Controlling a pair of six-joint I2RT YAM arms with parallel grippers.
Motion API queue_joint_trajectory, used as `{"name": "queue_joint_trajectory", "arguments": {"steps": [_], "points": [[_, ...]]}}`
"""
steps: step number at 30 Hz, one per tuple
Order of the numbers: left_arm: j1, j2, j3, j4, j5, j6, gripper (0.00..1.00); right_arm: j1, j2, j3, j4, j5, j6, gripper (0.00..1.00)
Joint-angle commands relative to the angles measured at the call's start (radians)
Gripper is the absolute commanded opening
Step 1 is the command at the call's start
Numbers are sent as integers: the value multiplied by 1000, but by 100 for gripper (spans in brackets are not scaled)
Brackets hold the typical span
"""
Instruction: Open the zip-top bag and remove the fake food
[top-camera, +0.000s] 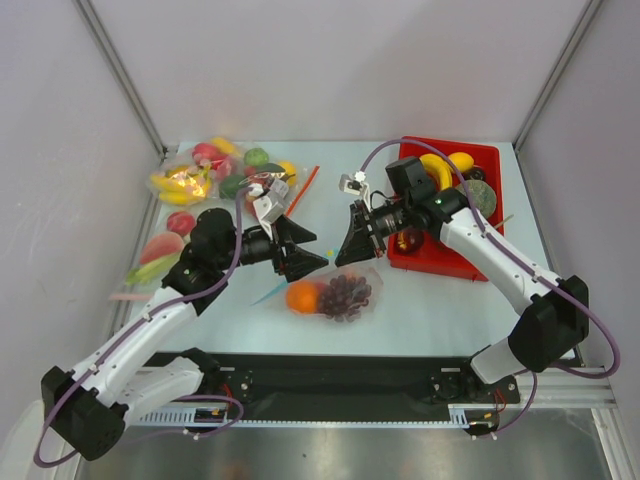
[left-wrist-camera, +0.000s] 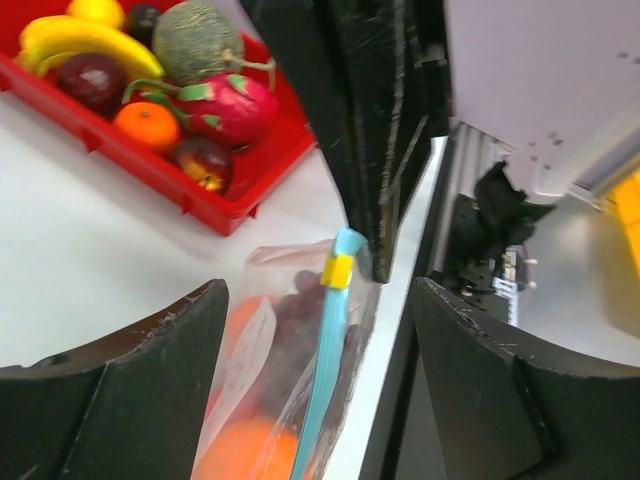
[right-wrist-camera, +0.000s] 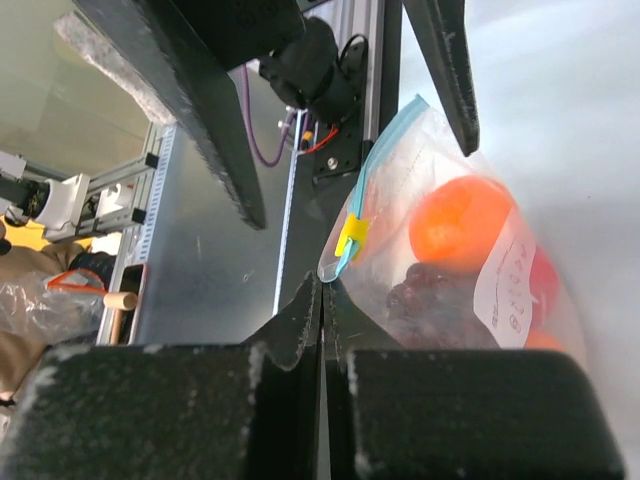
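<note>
The clear zip-top bag (top-camera: 340, 298) hangs from my right gripper over the table's middle front with an orange fruit (top-camera: 302, 297) and dark purple grapes (top-camera: 348, 292) inside. My right gripper (top-camera: 340, 260) is shut on the bag's corner; in the right wrist view (right-wrist-camera: 324, 285) it pinches the plastic just below the yellow slider (right-wrist-camera: 351, 235) on the blue-green zip strip (right-wrist-camera: 385, 155). My left gripper (top-camera: 321, 250) is open. In the left wrist view (left-wrist-camera: 318, 292) its fingers (left-wrist-camera: 130, 390) straddle the bag (left-wrist-camera: 270, 340) and its zip strip (left-wrist-camera: 326, 370) without touching them.
A red tray (top-camera: 432, 262) of bananas, dragon fruit and other fruit stands at the right, also in the left wrist view (left-wrist-camera: 235, 212). Other bags with fruit (top-camera: 215, 170) pile at the back left. Loose fruits (top-camera: 160, 247) lie at the left edge.
</note>
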Motion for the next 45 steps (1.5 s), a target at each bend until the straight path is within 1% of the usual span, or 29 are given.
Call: {"name": "queue_joint_trajectory", "arguments": {"steps": [1,5,11,23,26,29,30,32,33,35,37,40,41,44,45], "points": [[9,15,50,85,141,-13,78,9,-31,58,-74,-35,-72,0],[7,25,49,92,158,-20,74,10,-28,66,-86,-22,-75,0],[9,53,50,64,178,-17,73,13,-23,80,-85,-16,-72,0],[7,93,55,99,204,-34,71,27,-10,93,-111,-2,-84,0],[6,101,56,110,212,-37,69,32,-6,95,-116,1,-89,0],[4,104,52,130,237,-45,63,35,-6,95,-120,7,-90,0],[4,101,50,147,241,-48,59,35,-3,95,-120,7,-92,0],[3,101,46,162,260,-57,55,35,-3,95,-123,10,-92,0],[1,99,45,168,266,-59,51,33,-3,95,-123,11,-90,0],[1,98,44,168,280,-59,46,35,-2,93,-123,18,-90,0],[1,95,41,168,286,-59,44,35,0,93,-123,19,-90,0],[0,95,38,167,293,-60,44,35,1,93,-122,18,-90,0],[0,95,35,162,286,-59,47,35,1,95,-123,18,-90,0],[-3,95,32,150,261,-50,51,35,0,95,-125,19,-90,0],[-3,98,33,147,249,-45,57,35,-2,95,-126,18,-89,0]]}}
